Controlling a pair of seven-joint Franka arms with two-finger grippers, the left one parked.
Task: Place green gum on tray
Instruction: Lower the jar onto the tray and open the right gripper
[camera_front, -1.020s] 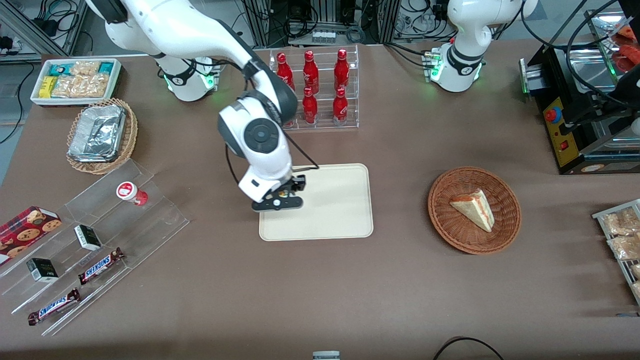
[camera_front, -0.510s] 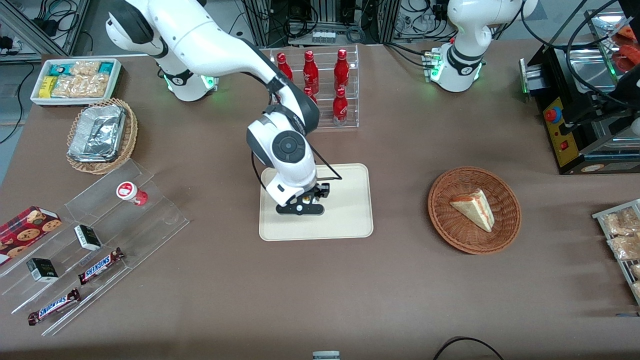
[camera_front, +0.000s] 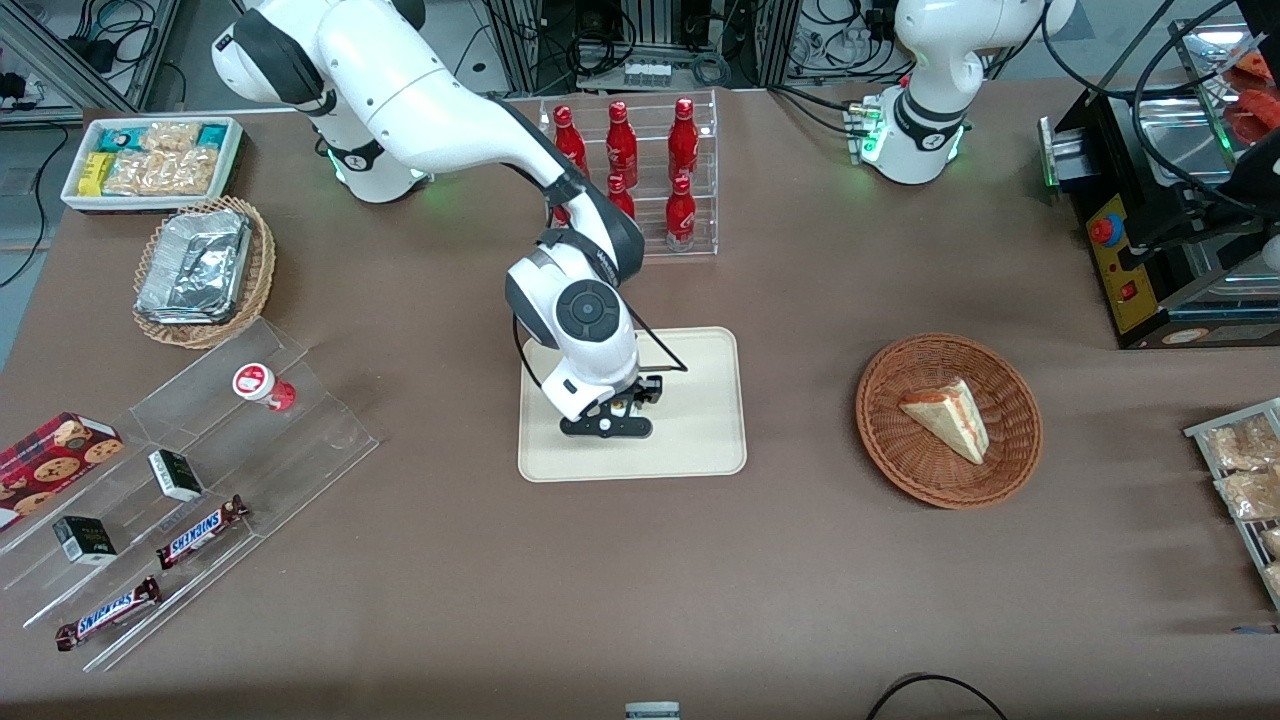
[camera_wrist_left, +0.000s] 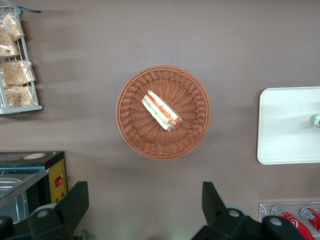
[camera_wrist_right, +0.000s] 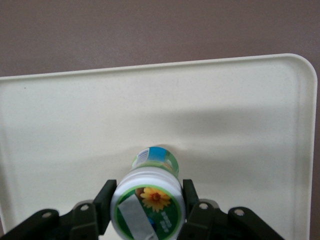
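Green gum is clamped between your end effector's fingers, hanging lid-up over the middle of the tray. Carrying looks done; you have yet to finish lowering it, set it down, open up and pull clear.

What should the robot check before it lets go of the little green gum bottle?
1. Gripper shut on the green gum: ok.
2. Gripper over the tray, inside its rim: ok.
3. Tray spot under the bottle bare: ok.
4. Bottle upright, lid up: ok.
5. Bottle's base touching the tray: cannot tell.
6. Red-lidded bottle left on its clear stand: ok.
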